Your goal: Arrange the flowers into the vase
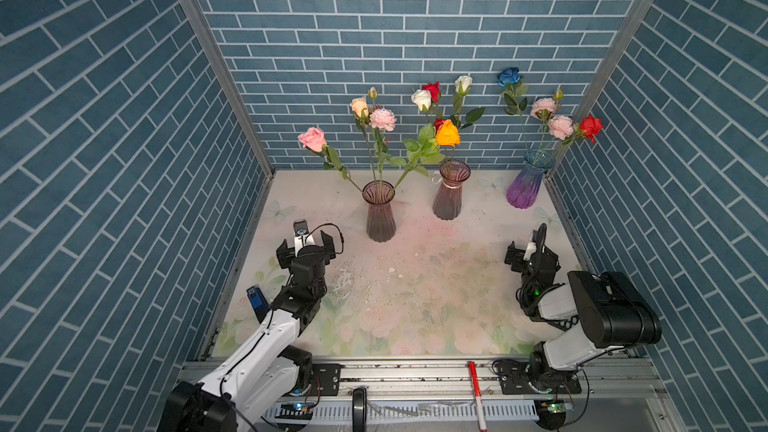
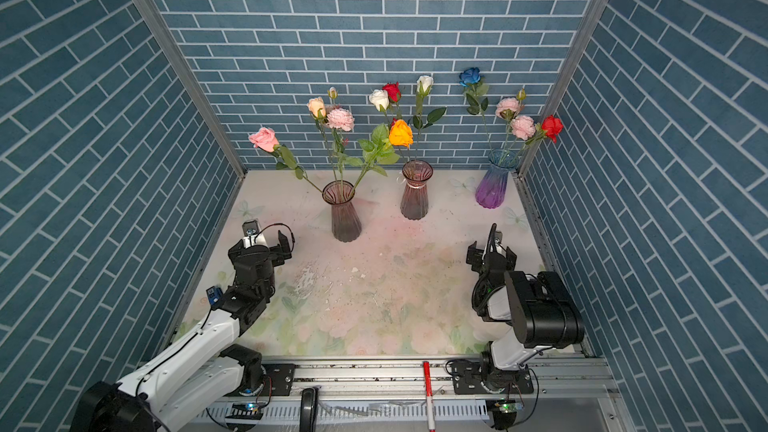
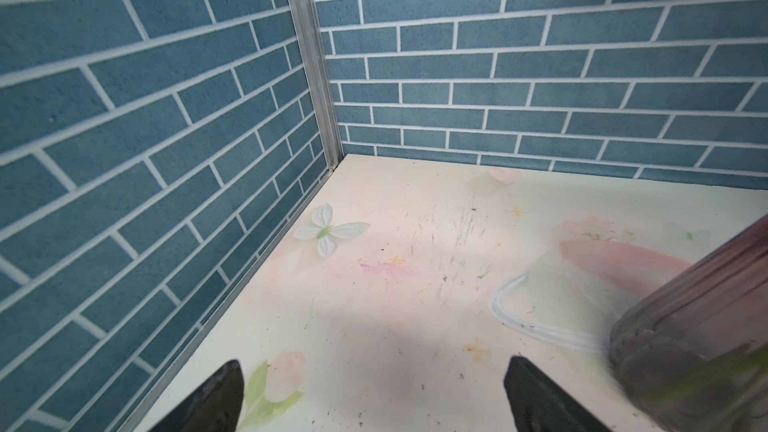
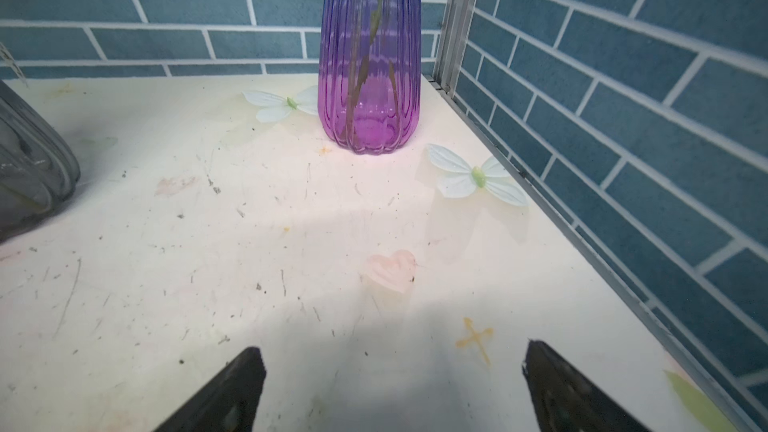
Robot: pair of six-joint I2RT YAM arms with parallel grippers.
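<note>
Three ribbed glass vases (image 1: 380, 218), about a dozen long-stemmed flowers (image 1: 447, 133), two grippers (image 1: 306, 248), one marker pen (image 1: 476, 388).

Light was bright and even from above; soft shadows lay on the tabletop (image 4: 374, 367); the near smoky vase (image 3: 702, 338) was blurred; the brick walls (image 1: 83, 118) bowed at the edges.

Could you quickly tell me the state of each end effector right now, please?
Left end effector: open, holding nothing.
Right end effector: open, holding nothing.

Lab test booth — brick-print walls (image 1: 104, 118), aluminium rail (image 1: 415, 372)
</note>
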